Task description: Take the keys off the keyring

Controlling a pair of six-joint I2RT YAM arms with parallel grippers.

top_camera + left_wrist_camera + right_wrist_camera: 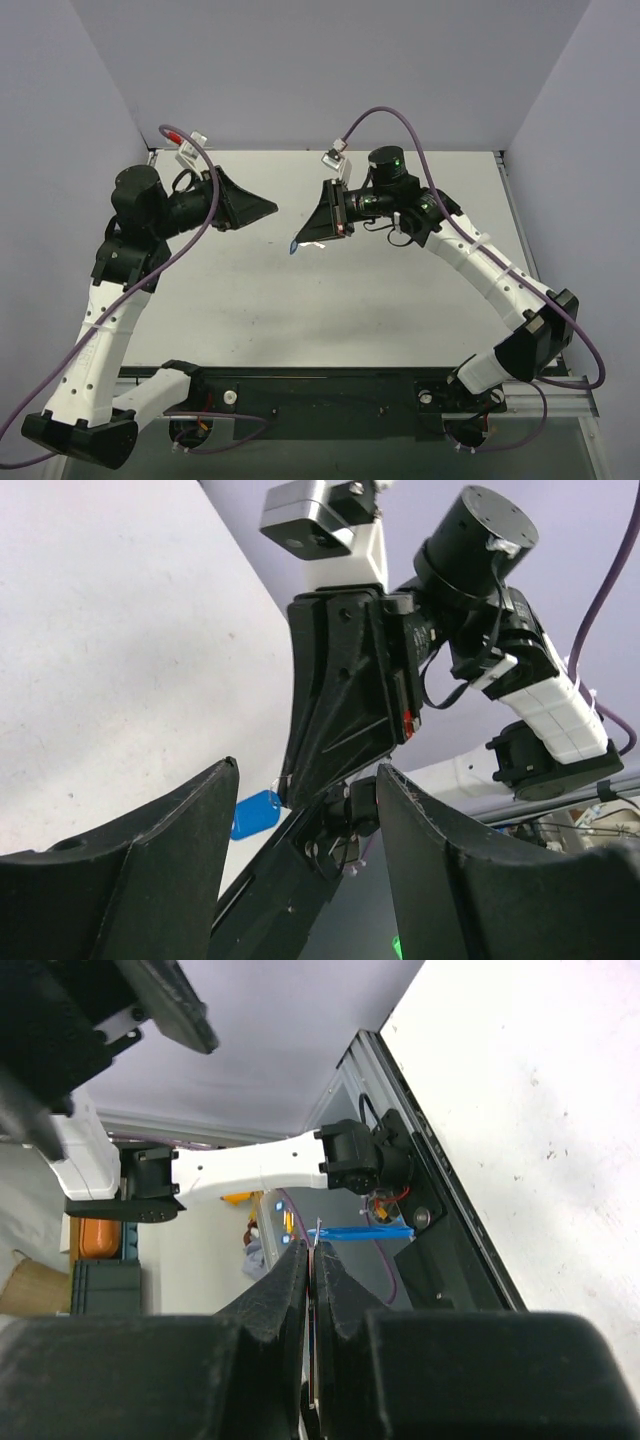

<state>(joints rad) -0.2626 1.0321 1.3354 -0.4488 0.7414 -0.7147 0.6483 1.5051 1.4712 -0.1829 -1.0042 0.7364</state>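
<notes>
My right gripper [313,1248] is shut on the keyring, held in the air above the table. A thin bit of the metal ring [318,1230] pokes out of its fingertips, and the blue oblong tag [365,1231] sticks out sideways from it. The tag also shows in the top view [293,246] and in the left wrist view [255,813], at the tip of the right gripper [303,242]. I cannot make out the tiny silver key; it may be hidden between the jaws. My left gripper [305,770] is open and empty, raised [272,208] a short way left of the tag, facing it.
The white table [400,300] lies below both grippers. Its black front rail [320,385] runs along the near edge. Grey walls close off the back and sides.
</notes>
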